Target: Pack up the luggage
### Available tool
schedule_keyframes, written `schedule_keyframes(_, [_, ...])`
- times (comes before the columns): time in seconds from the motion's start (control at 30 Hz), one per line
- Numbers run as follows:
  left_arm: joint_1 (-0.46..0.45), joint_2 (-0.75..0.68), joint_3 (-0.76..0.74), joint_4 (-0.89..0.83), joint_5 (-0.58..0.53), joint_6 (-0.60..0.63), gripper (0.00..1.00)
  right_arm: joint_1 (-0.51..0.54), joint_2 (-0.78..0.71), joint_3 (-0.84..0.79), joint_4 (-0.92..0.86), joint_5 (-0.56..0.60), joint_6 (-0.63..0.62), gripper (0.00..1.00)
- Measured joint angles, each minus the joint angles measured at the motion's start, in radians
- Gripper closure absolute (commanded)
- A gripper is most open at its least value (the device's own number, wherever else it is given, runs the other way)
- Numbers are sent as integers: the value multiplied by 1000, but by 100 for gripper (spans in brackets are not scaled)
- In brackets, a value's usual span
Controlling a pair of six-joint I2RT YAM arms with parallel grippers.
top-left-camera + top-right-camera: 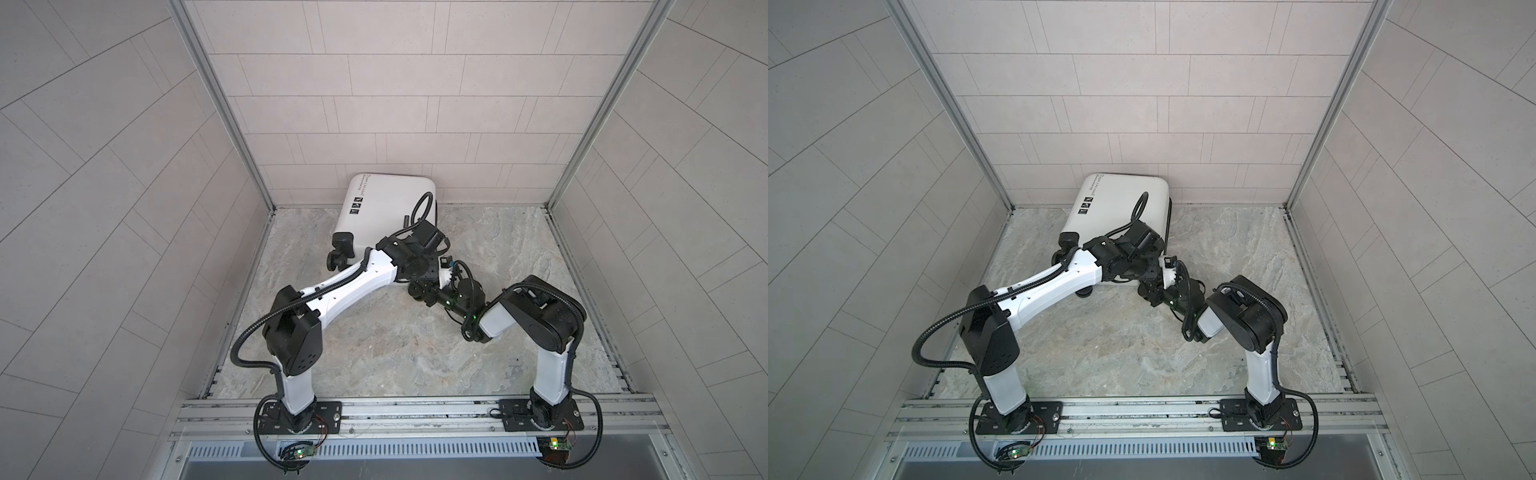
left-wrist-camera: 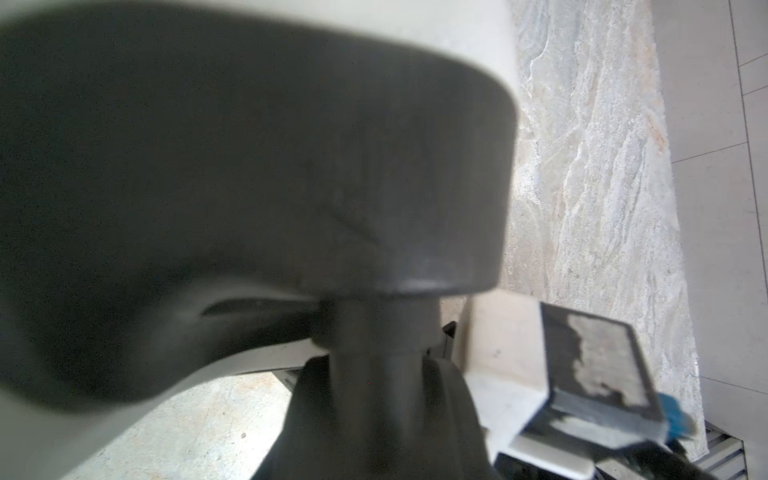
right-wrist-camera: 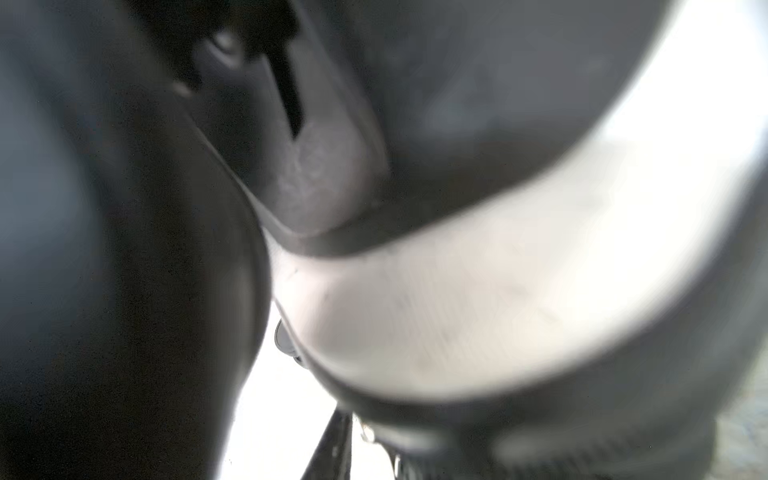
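Note:
The luggage (image 1: 386,203) (image 1: 1121,199) is a white hard-shell suitcase that lies shut at the back of the table, tilted, its far end against the back wall. A black wheel (image 1: 338,255) sticks out at its near left corner. My left arm reaches across to the near right corner, where its wrist (image 1: 415,249) hides the gripper. In the left wrist view a black wheel housing (image 2: 249,166) and its caster (image 2: 374,415) fill the place of the jaws. My right gripper (image 1: 445,266) (image 1: 1168,266) is at the same corner, one padded finger (image 2: 590,365) showing. The right wrist view is a blur of white shell (image 3: 498,311) and black parts.
The marbled tabletop (image 1: 395,353) is boxed in by tiled walls at the back and on both sides. An aluminium rail (image 1: 415,409) carrying both arm bases runs along the front edge. The two forearms nearly meet at the suitcase's near right corner.

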Motion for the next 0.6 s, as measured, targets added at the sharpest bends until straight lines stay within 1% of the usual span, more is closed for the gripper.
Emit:
schedule_keyframes(0.3, [0,0,0,9,3,-2,100,0,2,0,0,33,2,94])
schedule_keyframes(0.37, [-1,1,0,13,2,-2,100,0,2,0,2,37,2,100])
schedule_keyframes(0.6, [-1,1,0,14,-1,-2,100,0,-10,-2,-24,39,4,100])
